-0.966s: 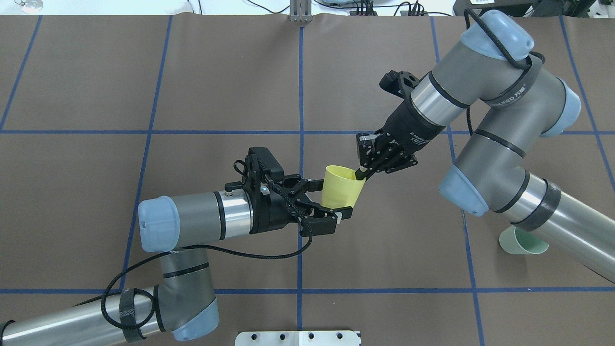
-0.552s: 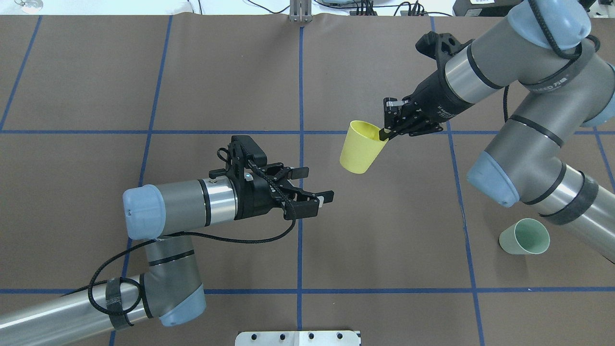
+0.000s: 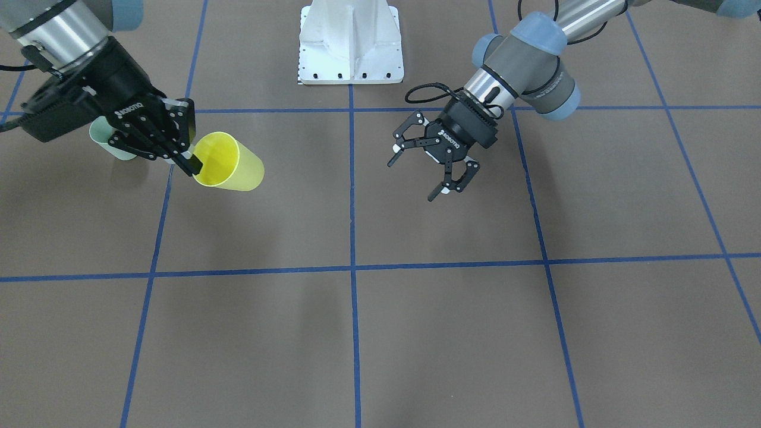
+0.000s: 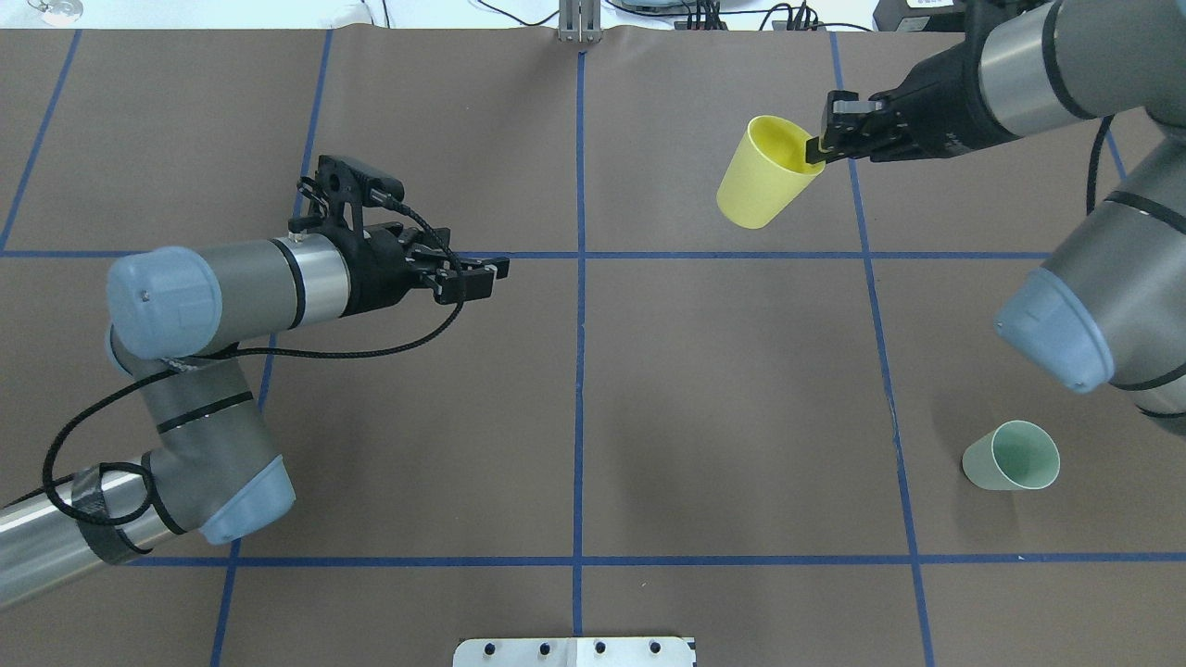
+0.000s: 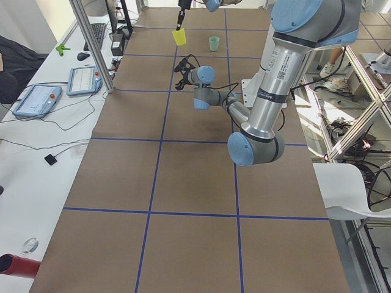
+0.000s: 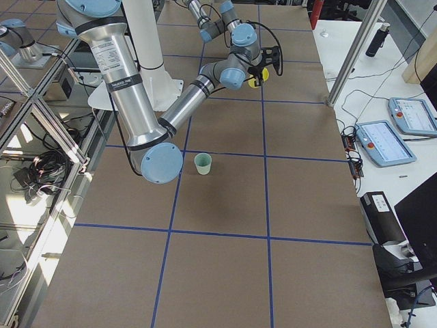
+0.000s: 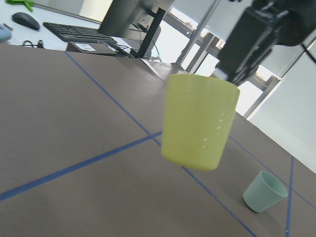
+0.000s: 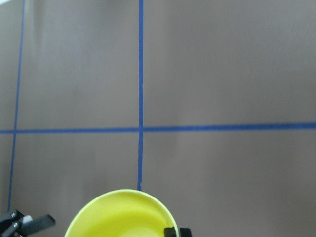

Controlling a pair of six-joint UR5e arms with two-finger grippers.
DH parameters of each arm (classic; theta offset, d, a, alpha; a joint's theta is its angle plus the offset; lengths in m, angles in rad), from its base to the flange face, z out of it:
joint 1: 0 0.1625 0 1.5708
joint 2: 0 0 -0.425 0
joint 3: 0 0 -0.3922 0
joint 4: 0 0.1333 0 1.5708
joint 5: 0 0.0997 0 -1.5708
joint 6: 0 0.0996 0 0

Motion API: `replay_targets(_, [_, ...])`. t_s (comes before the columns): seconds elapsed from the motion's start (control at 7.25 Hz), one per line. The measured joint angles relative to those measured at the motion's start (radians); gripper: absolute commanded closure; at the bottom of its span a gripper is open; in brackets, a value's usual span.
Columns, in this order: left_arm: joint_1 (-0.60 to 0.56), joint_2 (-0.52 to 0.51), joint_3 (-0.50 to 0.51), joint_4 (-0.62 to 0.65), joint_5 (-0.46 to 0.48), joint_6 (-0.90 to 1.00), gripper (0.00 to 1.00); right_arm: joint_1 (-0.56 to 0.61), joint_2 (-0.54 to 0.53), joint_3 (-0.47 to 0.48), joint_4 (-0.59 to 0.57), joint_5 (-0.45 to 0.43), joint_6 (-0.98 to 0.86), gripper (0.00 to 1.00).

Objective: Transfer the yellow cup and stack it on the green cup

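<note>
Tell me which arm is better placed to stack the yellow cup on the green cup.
Right. The right gripper holds the yellow cup by its rim, and the green cup stands on that arm's side. The left gripper is open, empty and farther from both cups.

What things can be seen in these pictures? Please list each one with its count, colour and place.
yellow cup: one, bright yellow, held in the air by its rim, over the far part of the table's right half.
green cup: one, pale mint green, upright on the table, at the robot's right, nearer to the robot.
table: one, brown cover with blue grid lines.
base plate: one, white, at the middle of the robot's edge of the table.
tablets: two, grey and blue, on the white side bench.
keyboard: one, black, on the same bench.
left gripper: one, black, open and empty, above the table's left half.
right gripper: one, black, shut on the yellow cup's rim.
</note>
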Motion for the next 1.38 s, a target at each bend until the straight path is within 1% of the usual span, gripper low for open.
replay_targets(0.14, [-0.043,0.011,-0.080,0.188,-0.028,0.000,0.00,0.018,-0.065,0.048,-0.001,-0.028,-0.063,1.00])
replay_targets(0.28, [-0.087,0.016,-0.146,0.363,-0.072,0.001,0.00,0.028,-0.156,0.097,-0.002,-0.051,-0.157,1.00])
replay_targets(0.41, [-0.123,0.029,-0.184,0.472,-0.102,0.005,0.00,0.033,-0.249,0.136,-0.002,-0.071,-0.257,1.00])
replay_targets(0.55, [-0.159,0.057,-0.201,0.522,-0.131,0.012,0.00,0.033,-0.340,0.163,-0.002,-0.096,-0.348,1.00])
replay_targets(0.83, [-0.251,0.125,-0.209,0.547,-0.247,0.068,0.00,0.031,-0.488,0.203,-0.002,-0.133,-0.461,1.00])
replay_targets(0.97, [-0.285,0.156,-0.209,0.548,-0.282,0.114,0.00,0.029,-0.543,0.224,-0.002,-0.138,-0.490,1.00])
replay_targets(1.1, [-0.306,0.180,-0.210,0.548,-0.298,0.148,0.00,0.022,-0.595,0.241,0.001,-0.137,-0.507,1.00])
replay_targets(1.38, [-0.329,0.220,-0.214,0.544,-0.306,0.203,0.00,-0.015,-0.665,0.252,0.022,-0.131,-0.516,1.00])
